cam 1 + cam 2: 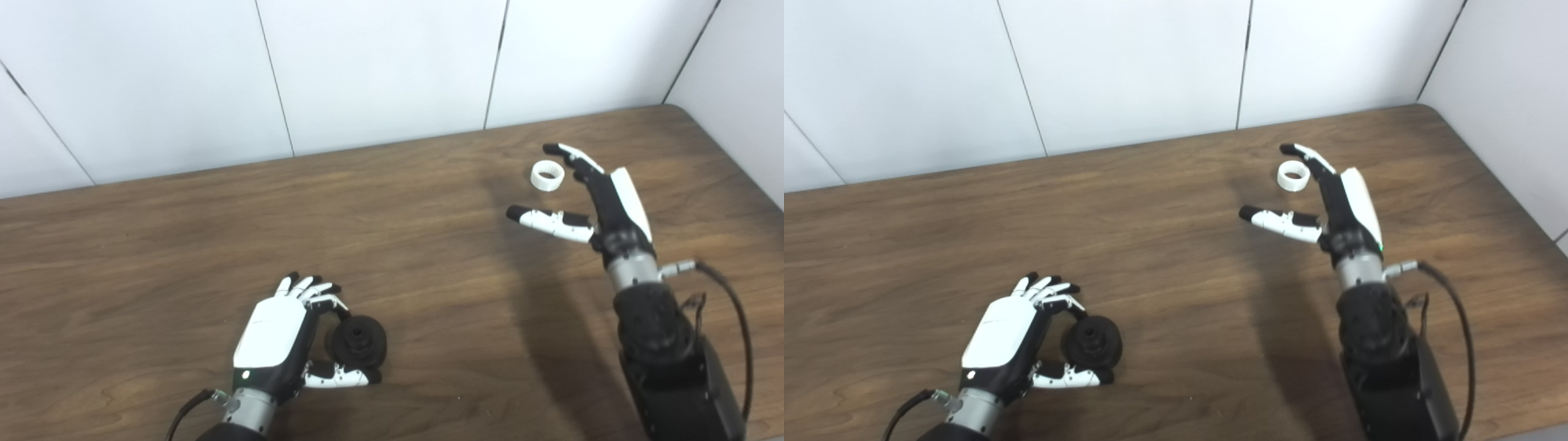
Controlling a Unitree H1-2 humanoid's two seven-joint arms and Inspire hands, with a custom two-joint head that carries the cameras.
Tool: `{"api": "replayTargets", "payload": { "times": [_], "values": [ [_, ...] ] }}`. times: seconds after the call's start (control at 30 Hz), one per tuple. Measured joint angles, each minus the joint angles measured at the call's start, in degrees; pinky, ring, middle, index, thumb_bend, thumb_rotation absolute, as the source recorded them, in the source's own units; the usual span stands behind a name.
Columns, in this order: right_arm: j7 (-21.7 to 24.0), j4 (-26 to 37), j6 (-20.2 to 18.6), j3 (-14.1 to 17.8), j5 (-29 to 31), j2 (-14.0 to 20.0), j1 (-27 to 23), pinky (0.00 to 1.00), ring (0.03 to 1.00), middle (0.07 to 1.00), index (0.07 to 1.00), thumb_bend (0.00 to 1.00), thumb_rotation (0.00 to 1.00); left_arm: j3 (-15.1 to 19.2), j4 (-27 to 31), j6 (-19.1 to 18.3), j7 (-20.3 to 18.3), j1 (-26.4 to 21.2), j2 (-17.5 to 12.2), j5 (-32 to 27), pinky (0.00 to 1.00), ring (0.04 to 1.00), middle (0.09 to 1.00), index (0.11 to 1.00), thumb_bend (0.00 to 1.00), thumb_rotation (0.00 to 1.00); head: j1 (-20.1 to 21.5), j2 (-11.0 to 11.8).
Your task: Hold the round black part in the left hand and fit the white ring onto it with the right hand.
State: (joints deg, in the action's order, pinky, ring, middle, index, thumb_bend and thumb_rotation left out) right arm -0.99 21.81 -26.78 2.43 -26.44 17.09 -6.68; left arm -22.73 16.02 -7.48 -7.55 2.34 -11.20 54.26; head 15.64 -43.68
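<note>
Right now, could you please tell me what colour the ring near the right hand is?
The ring is white, clearest in the left eye view.

round black part [359, 340]: 1 | white ring [547, 175]: 1 | left hand [275, 340]: 1 | right hand [597, 199]: 1 | table [184, 245]: 1

Black part [358, 342] partly behind left hand [275, 343]
</note>
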Motion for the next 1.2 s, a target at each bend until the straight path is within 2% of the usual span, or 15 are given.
{"api": "replayTargets", "payload": {
  "times": [0.13,0.2,0.3,0.4,0.7,0.87,1.2],
  "values": [
    [1.8,-2.3,0.0,0.4,-1.8,1.4,-2.3,0.86,0.936,0.961,0.825,0.77,0.32,0.4,-0.2,0.8,0.2,0.1,-0.1,-0.5,1.00,0.910,0.820,0.485,0.52,0.05,0.7,0.4],
    [2.7,-4.1,0.0,0.4,-2.0,2.9,-3.1,0.88,0.953,0.969,0.824,0.77,0.32,0.6,-0.5,1.5,0.4,0.2,-0.1,-0.6,1.00,0.912,0.822,0.485,0.52,0.05,1.3,0.8],
    [3.0,-7.5,0.0,0.4,-2.9,4.8,-4.7,0.96,0.991,0.971,0.807,0.80,0.27,0.9,-0.8,1.9,0.6,0.2,-0.2,-0.9,1.00,0.913,0.822,0.485,0.52,0.05,3.0,1.2],
    [3.2,-10.2,0.0,0.1,-4.6,6.3,-6.1,0.96,0.989,0.972,0.801,0.82,0.27,1.2,-0.9,2.3,0.7,0.2,-0.3,-1.0,1.00,0.914,0.821,0.485,0.52,0.05,4.2,1.5],
    [8.5,-19.0,-0.1,0.5,-11.2,7.1,-12.1,0.94,1.000,0.997,0.789,0.83,0.28,1.8,-1.2,3.6,0.8,0.3,-0.5,-1.4,0.99,0.908,0.819,0.485,0.52,0.05,5.9,1.9],
    [12.3,-24.4,-0.1,0.6,-14.3,7.8,-14.5,0.97,1.000,1.000,0.789,0.84,0.28,2.3,-1.2,3.9,0.8,0.5,-0.5,-1.5,1.00,0.908,0.817,0.485,0.52,0.05,6.7,2.1],
    [18.9,-31.9,-0.1,-0.2,-18.3,7.7,-20.5,0.97,1.000,1.000,0.756,0.84,0.26,2.4,-1.2,4.1,0.8,0.6,-0.6,-1.5,1.00,0.907,0.814,0.485,0.52,0.05,8.2,2.5]
  ]
}}
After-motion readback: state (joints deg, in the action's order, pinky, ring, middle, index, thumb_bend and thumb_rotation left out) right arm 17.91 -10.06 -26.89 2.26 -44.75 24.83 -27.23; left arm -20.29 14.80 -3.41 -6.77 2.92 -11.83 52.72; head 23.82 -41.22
